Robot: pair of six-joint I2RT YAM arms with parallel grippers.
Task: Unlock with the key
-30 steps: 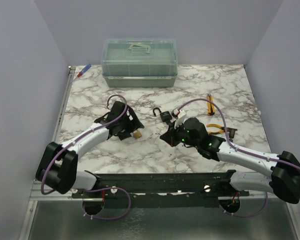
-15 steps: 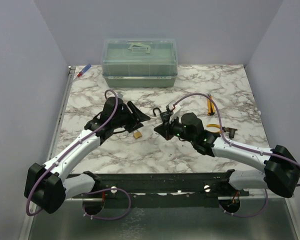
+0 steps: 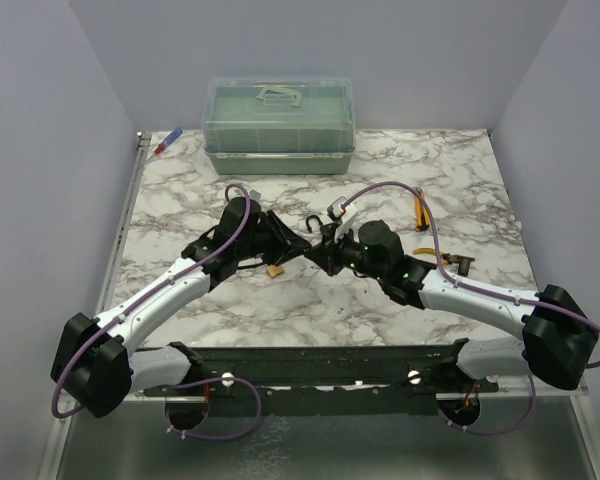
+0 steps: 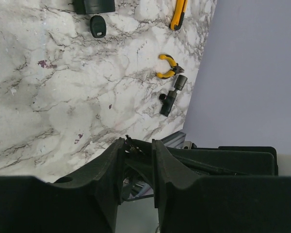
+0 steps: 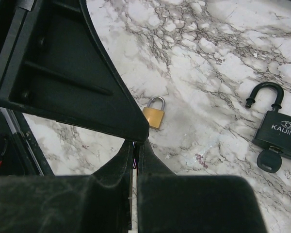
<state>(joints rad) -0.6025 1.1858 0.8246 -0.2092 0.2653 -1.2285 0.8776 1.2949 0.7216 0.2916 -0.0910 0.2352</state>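
Showing only the key [image 5: 268, 161] head, blade hidden at black padlock [image 5: 283, 132]

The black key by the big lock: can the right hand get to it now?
Probably, after a move. The key lies uncovered at the black padlock's bottom edge. But the right hand is shut, tip to tip with the left hand, so it must back off and open.

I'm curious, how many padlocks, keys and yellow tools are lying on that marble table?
Padlocks: 2 (black padlock, brass padlock)
Keys: 1 (the key, at the black padlock's base)
Yellow tools: 2 (pliers, cutter)
Total: 5
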